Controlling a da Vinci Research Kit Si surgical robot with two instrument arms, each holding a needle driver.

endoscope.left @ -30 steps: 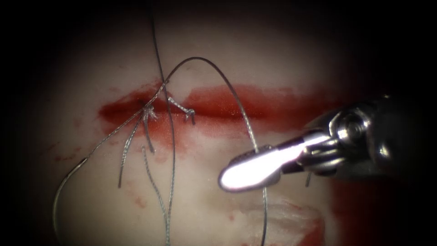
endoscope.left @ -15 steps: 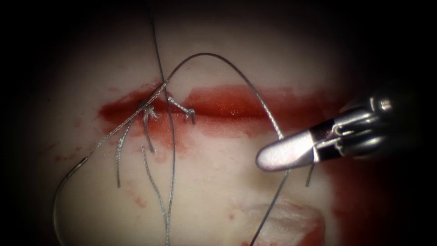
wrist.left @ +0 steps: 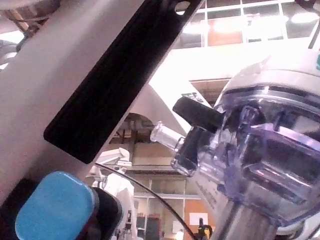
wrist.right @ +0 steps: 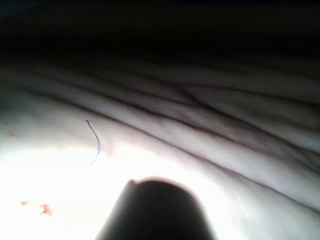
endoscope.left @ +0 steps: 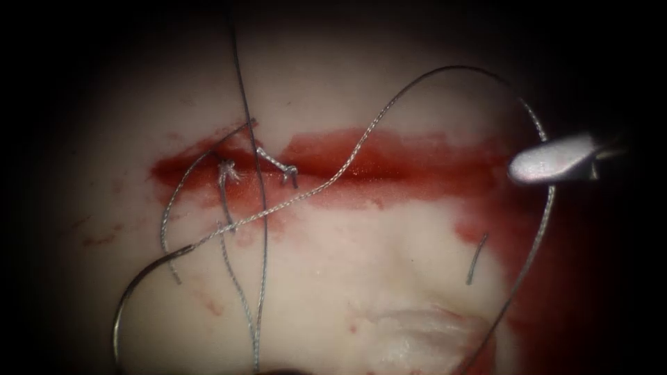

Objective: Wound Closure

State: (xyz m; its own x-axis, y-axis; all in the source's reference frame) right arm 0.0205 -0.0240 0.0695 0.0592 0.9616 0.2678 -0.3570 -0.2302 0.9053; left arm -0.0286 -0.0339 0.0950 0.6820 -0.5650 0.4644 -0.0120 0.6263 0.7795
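The needle (endoscope.left: 139, 285) lies loose on the tissue (endoscope.left: 333, 278) at the near left, below the cut (endoscope.left: 361, 163), held by neither tool. Its thread (endoscope.left: 361, 139) crosses the cut, arches to the right tool (endoscope.left: 552, 161), whose closed jaws grip it, then hangs down. A cut end (endoscope.left: 476, 258) lies nearby.

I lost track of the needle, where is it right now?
In the endoscope view the needle lies on the tissue below the cut's left end, held by neither tool.
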